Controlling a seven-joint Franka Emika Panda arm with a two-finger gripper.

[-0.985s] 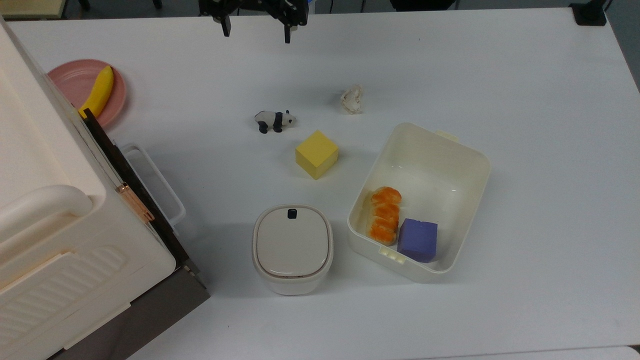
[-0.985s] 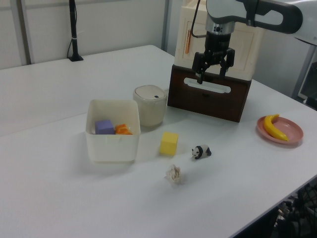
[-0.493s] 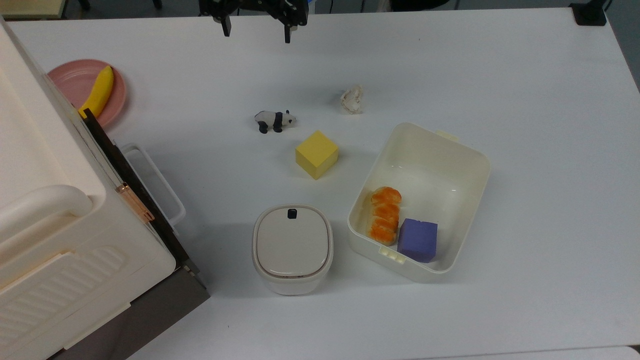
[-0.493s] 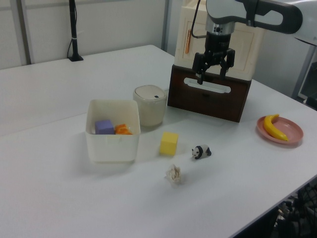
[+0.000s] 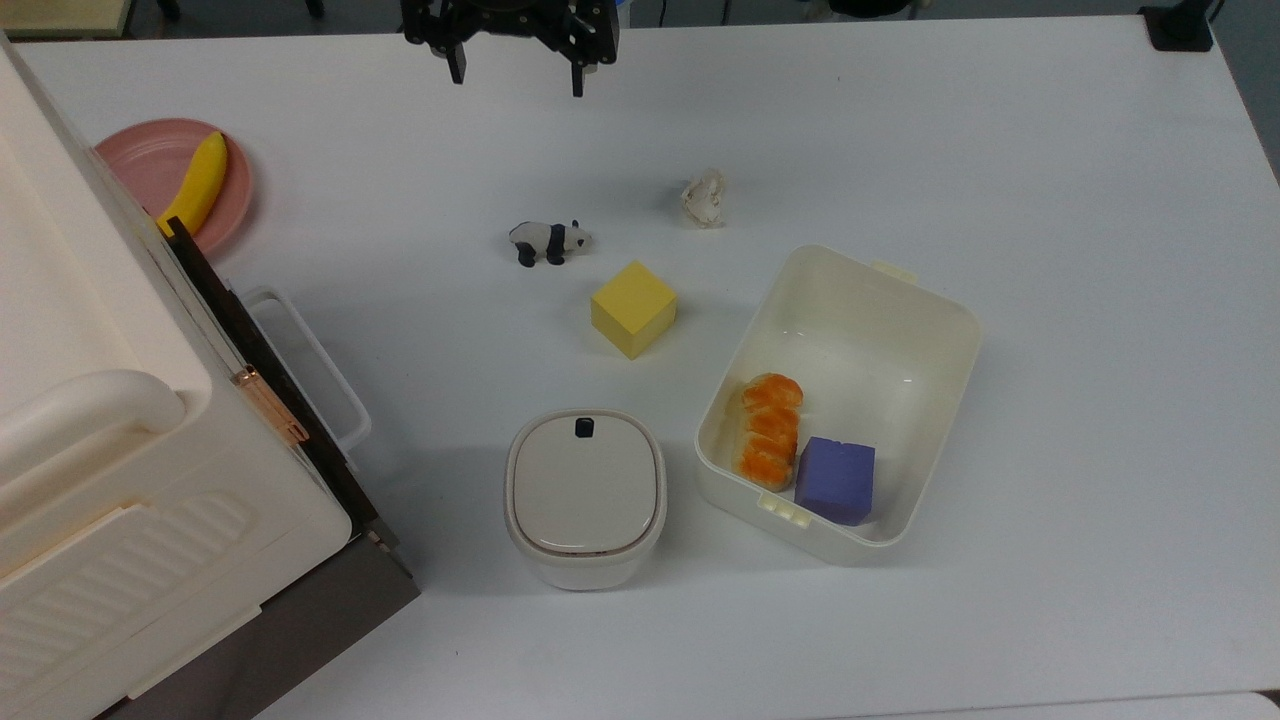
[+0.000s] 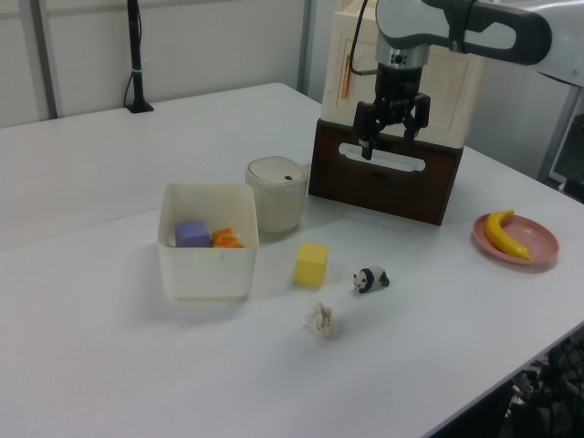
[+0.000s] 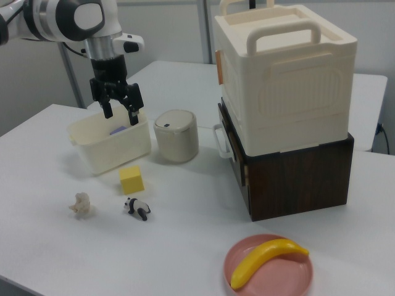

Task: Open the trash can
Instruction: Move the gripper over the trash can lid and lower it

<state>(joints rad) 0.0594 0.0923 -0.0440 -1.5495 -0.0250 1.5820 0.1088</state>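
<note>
One arm, one claw (image 5: 515, 78), fingers spread wide with nothing between them, hanging high over the bench (image 5: 1000, 150) near the top view's upper edge. In the left view the claw (image 6: 387, 144) shows in front of the big cream box (image 6: 401, 73) on its dark brown base; in the right view the claw (image 7: 121, 112) hangs above the open tub (image 7: 111, 145).

Trash can (image 5: 585, 497) stands low in the top view, between the tub (image 5: 930, 330) on the top view's right and the big box (image 5: 120, 480) on the top view's left. Lid flat and closed. Black push button (image 5: 583, 427) sits at the lid edge that faces the claw.

Key relation: the can lies almost straight down the top view from the claw, well apart, and also well below it in height. The toy panda (image 5: 548, 241) and yellow cube (image 5: 633, 308) lie on the bench roughly along that line, but low; a descent made late should clear them.

Judgement: approach not yet begun in earnest. The button is small, so the coming move probably calls for one fingertip set on it, pressing down. Risk: an off-centre press lands on bare lid and does nothing, or nudges the light can toward the tub.

Also present: banana (image 5: 195, 183) on pink plate (image 5: 140, 160), crumpled scrap (image 5: 704, 197), bread roll (image 5: 768, 430) and purple block (image 5: 836, 480) in the tub.
</note>
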